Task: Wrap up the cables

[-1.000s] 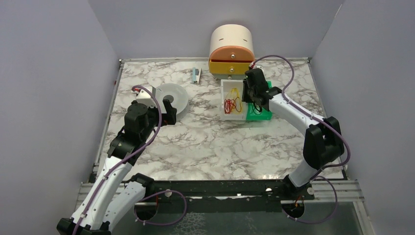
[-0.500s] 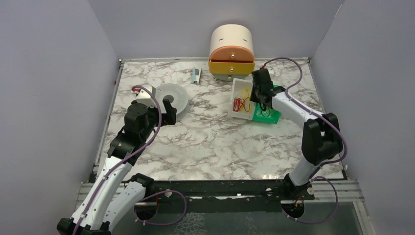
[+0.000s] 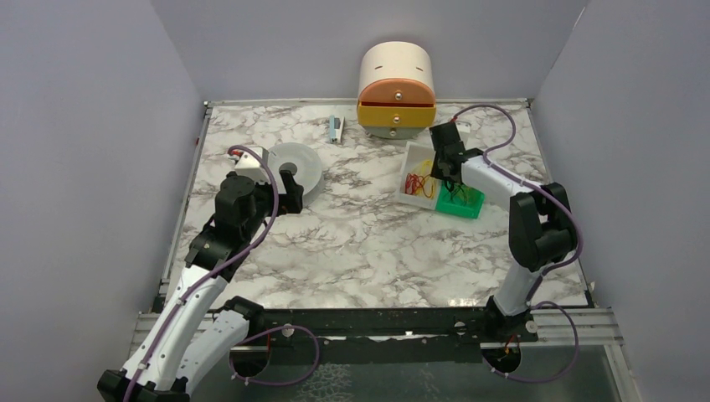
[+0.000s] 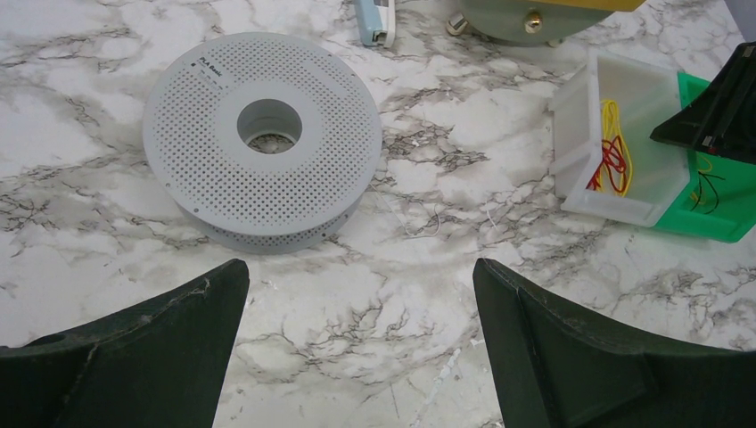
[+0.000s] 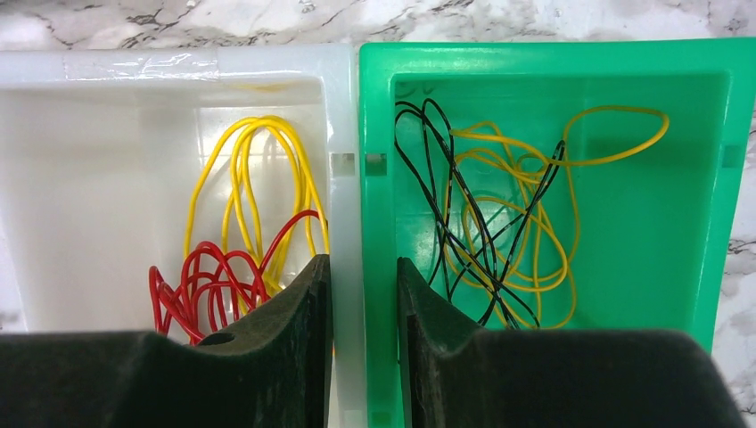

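Several red cables [image 5: 205, 281] lie tangled with yellow wires [image 5: 258, 178] at 7 o'clock in the white bin [image 5: 89, 160]. The right gripper [image 5: 361, 267], nearly closed, pinches the shared wall [image 5: 352, 107] with the green bin [image 5: 695, 178], not a cable; pulling may tip both bins and spill wires. The left gripper [image 4: 357, 276] is wide open, empty.

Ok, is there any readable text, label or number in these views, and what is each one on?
"PLA Basic": printed on the top face of the perforated grey filament spool, read in the left wrist view.
Smaller print beside it on the same spool: too small to read.
No text visible on the white bin, the green bin or the drawer unit.
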Robot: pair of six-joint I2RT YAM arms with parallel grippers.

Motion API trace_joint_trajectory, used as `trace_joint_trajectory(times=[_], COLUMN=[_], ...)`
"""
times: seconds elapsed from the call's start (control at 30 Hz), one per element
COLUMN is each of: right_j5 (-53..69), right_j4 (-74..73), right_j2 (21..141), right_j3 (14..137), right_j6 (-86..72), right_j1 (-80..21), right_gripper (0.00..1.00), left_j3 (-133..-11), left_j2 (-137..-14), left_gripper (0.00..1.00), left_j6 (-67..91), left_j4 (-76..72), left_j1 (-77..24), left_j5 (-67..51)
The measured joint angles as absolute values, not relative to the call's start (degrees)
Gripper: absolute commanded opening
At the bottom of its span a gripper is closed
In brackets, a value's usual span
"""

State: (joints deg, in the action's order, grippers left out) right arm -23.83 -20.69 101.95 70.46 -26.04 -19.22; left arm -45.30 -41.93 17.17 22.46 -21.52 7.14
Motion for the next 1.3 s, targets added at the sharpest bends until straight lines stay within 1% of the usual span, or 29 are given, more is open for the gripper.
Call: trace_joint_trajectory(times=[0.1, 0.27, 0.3, 0.57, 0.83, 0.93, 1.1, 1.3], right_j5=[-23.9, -23.8, -23.8, -24.0, -23.2, -23.1, -22.5, -17.5], right_j4=[-20.7, -20.7, -20.7, -20.9, -21.6, -21.5, -20.3, -17.6], right_j2=[102.4, 102.7, 102.8, 102.0, 94.9, 91.9, 86.7, 79.9], right_j3=[70.8, 70.8, 70.8, 70.9, 71.0, 71.0, 70.3, 64.8], right_j6=[-26.4, -27.1, -27.3, -27.6, -26.7, -25.8, -23.9, -21.8], right_j1=[-18.6, -17.9, -17.9, -17.9, -18.7, -21.3, -29.1, -34.2], right_gripper=[0.22, 0.49, 0.51, 0.60, 0.63, 0.63, 0.63, 0.62], left_j3=[-45.3, -45.3, -45.3, -45.3, -45.3, -45.3, -45.3, -45.4], left_j2=[-42.1, -42.3, -42.3, -42.7, -43.7, -44.3, -46.1, -52.3], left_gripper=[0.99, 0.99, 0.99, 0.99, 0.99, 0.99, 0.99, 0.99], left_j6=[17.2, 17.2, 17.2, 17.2, 17.2, 17.2, 17.3, 17.8], left_j4=[22.5, 22.5, 22.5, 22.5, 22.5, 22.5, 22.4, 21.7], left_j1=[-21.7, -21.8, -21.8, -21.8, -21.8, -21.7, -20.6, -19.6], left_j5=[7.1, 7.2, 7.1, 7.2, 7.1, 7.1, 7.1, 7.4])
